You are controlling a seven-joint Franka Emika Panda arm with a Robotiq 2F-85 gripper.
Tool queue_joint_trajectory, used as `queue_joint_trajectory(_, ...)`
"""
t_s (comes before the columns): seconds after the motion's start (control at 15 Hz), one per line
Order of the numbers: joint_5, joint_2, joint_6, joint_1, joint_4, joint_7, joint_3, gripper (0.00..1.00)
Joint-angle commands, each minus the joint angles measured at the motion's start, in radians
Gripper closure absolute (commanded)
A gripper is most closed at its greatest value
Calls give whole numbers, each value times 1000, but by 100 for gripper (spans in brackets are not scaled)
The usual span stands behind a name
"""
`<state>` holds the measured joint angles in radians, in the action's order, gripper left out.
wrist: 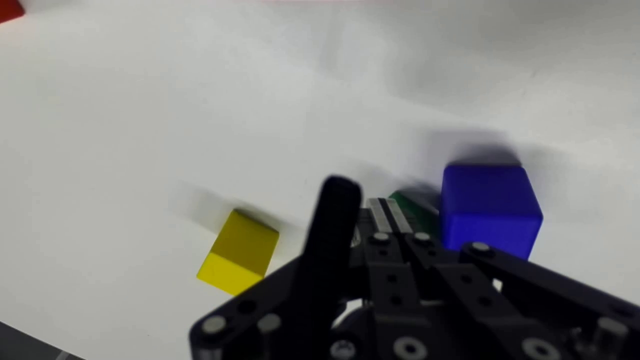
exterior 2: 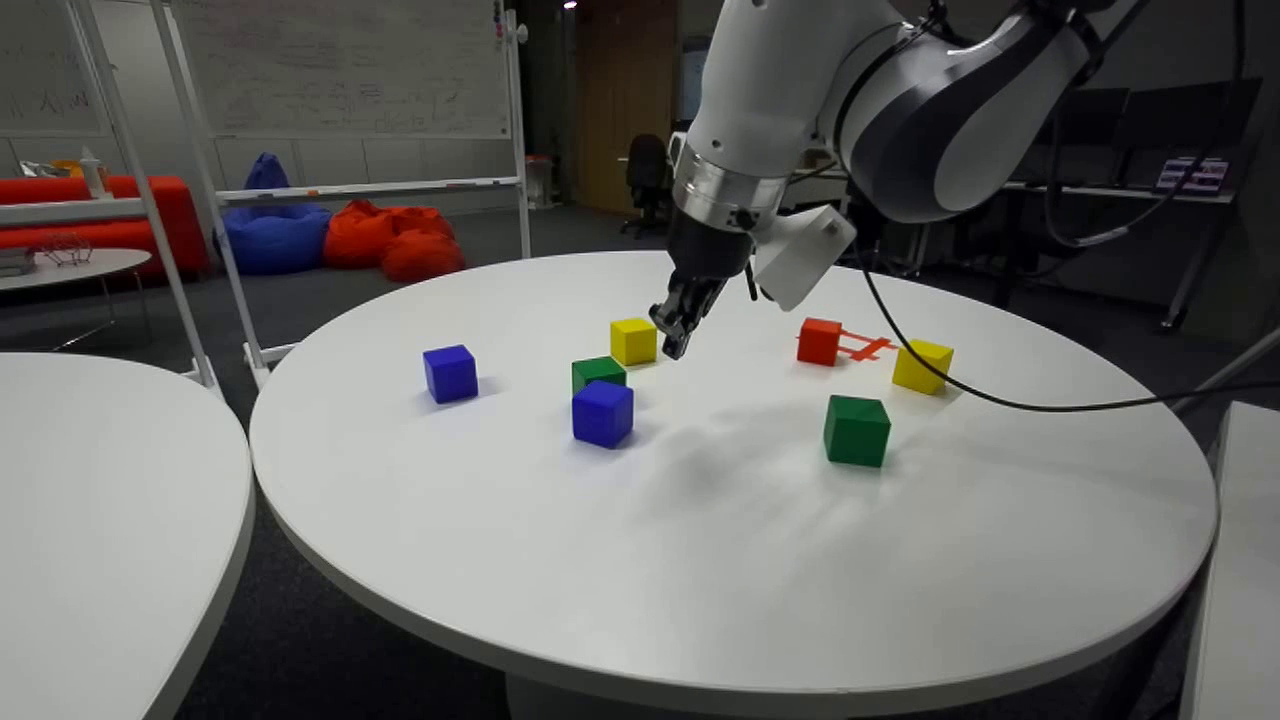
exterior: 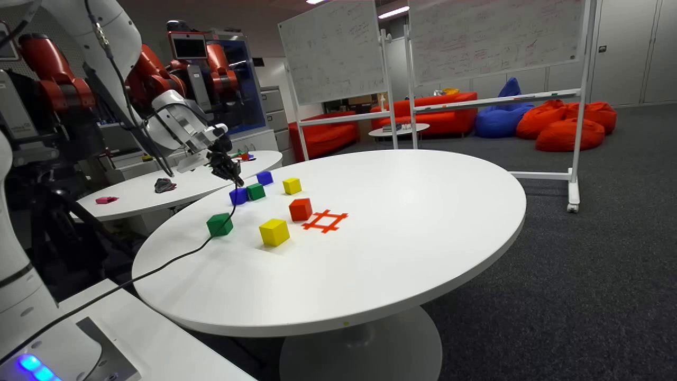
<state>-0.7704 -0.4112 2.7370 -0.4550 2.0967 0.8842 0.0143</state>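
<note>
Gripper observed clenched, jaws tight together, hanging above the round white table near the green cube taken as reference. That reference has a blue cube just beside it, a yellow cube near it and a second blue cube farther from it. Well apart from it stand the red cube, a second yellow cube and a second green cube
</note>
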Motion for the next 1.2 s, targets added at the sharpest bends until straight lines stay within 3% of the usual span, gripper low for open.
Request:
queue_joint_trajectory(0.0,-21,-25,-31,-13,-36,31,-24,100)
queue_joint_trajectory(1.13,-40,26,51,-3,29,333,-256,100)
